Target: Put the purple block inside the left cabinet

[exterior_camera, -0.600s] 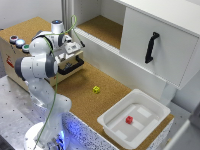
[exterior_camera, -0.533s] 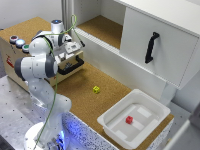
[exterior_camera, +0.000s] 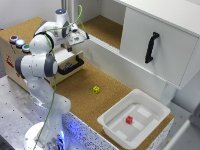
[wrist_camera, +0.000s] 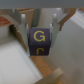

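We hold purple block (wrist_camera: 39, 43) clenched between end effector (exterior_camera: 77, 36) fingers (wrist_camera: 22, 31), lifted at upper left of exterior frame. Arm sits at edge of left cabinet (exterior_camera: 102, 27), so block can go onto cork floor.

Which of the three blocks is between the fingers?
The purple block, lettered G, sits between the fingers. The yellow block lies on the cork floor, and the red block lies in the white tray.
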Motion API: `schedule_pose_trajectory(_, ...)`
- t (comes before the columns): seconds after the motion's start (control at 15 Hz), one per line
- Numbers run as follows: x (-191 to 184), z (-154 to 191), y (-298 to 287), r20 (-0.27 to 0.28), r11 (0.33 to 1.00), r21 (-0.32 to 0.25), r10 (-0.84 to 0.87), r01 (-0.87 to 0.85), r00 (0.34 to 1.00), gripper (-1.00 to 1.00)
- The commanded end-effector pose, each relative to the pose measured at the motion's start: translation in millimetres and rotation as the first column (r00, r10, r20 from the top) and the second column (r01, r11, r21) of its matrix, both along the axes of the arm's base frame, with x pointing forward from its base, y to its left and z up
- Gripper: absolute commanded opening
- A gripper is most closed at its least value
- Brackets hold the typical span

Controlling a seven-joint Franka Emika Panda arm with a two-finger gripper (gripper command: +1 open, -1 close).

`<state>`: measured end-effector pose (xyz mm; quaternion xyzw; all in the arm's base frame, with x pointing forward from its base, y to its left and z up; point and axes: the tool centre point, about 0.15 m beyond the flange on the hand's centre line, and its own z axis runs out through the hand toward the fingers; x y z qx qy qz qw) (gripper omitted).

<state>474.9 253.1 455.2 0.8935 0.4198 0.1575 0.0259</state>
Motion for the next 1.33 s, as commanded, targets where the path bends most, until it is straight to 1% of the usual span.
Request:
schedule_pose_trajectory(0.0, 116.3, 45.5, 12.2, -0.134, 0.963, -0.057, -0.269, 0.263, 0.954, -1.0)
schedule_pose_trajectory(0.13, 128.9, 56.6, 12.1, -0.105, 0.943, -0.049, -0.331, 0.328, 0.938, -1.0)
schedule_pose_trajectory(0.2, 133.2, 59.3, 11.6, -0.086, 0.931, -0.056, -0.365, 0.361, 0.927, -1.0)
schedule_pose_trajectory(0.4, 139.1, 62.0, 5.4, -0.035, 0.89, -0.045, -0.454, 0.453, 0.89, -1.0)
schedule_pose_trajectory(0.53, 141.7, 58.4, -0.3, -0.013, 0.852, -0.01, -0.523, 0.523, 0.852, -1.0)
schedule_pose_trajectory(0.73, 141.3, 50.0, -3.0, 0.032, 0.808, 0.095, -0.587, 0.582, 0.809, -1.0)
schedule_pose_trajectory(0.8, 141.6, 46.2, -3.5, 0.037, 0.795, 0.127, -0.601, 0.593, 0.798, -1.0)
schedule_pose_trajectory(1.0, 139.4, 32.9, -10.0, 0.056, 0.744, 0.171, -0.662, 0.646, 0.748, -1.0)
schedule_pose_trajectory(1.13, 140.3, 27.5, -19.2, 0.057, 0.702, 0.202, -0.704, 0.683, 0.708, -1.0)
schedule_pose_trajectory(1.27, 147.3, 24.1, -25.8, 0.066, 0.663, 0.235, -0.74, 0.711, 0.669, -1.0)
